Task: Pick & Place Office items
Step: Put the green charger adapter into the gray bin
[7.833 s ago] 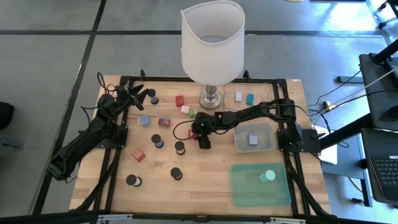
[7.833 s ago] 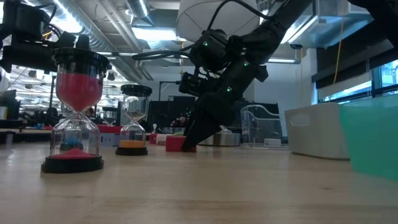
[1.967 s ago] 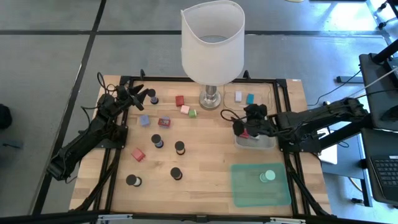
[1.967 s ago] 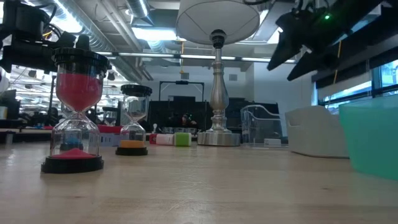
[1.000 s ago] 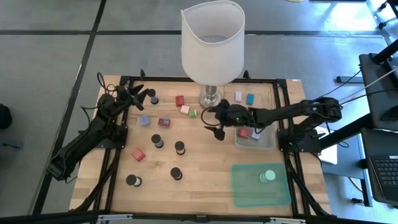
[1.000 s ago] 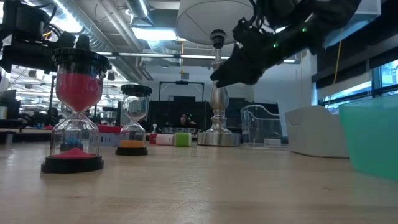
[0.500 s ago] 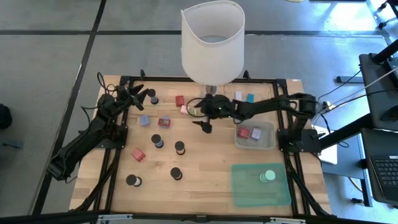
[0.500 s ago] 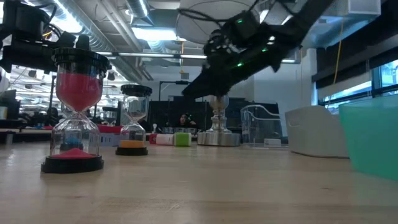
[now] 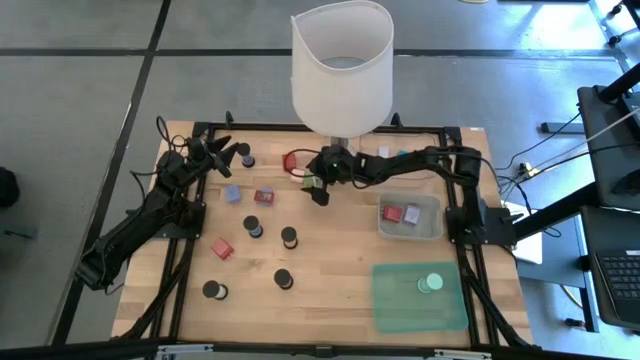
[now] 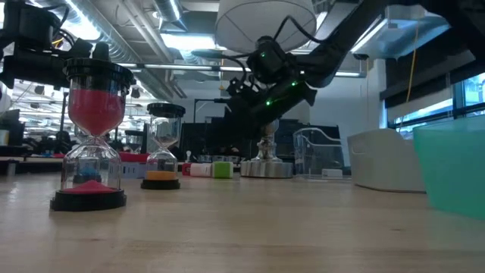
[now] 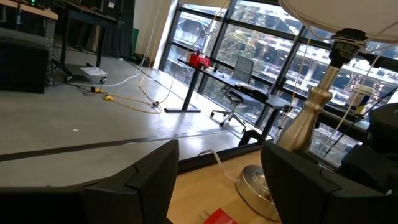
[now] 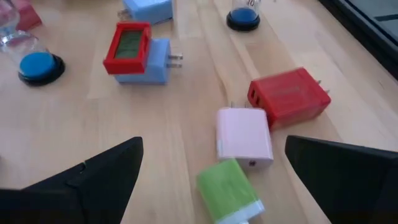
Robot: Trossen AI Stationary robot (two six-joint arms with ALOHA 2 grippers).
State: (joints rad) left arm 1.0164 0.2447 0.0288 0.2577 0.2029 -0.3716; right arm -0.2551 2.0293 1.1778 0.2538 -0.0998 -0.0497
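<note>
Beside the lamp base (image 9: 338, 160), near the tabletop's far edge: green block (image 12: 229, 189), pink block (image 12: 244, 135) and red block (image 12: 288, 94) clustered together. Directly above them, right end effector (image 9: 318, 187), fingers spread wide, gripping nothing. Farther along the pale wooden tabletop (image 9: 330, 285): red-and-blue block (image 12: 136, 52), black-capped hourglasses (image 9: 288, 236). Near the right side, grey tray (image 9: 432, 226) with two blocks inside, green mat (image 9: 395, 310) bearing mint-green disc (image 9: 431, 283). At the far-left corner, left end effector (image 9: 222, 149) raised, fingers narrowly parted, empty. Beyond: grey floor, large windows, ceiling lights.
</note>
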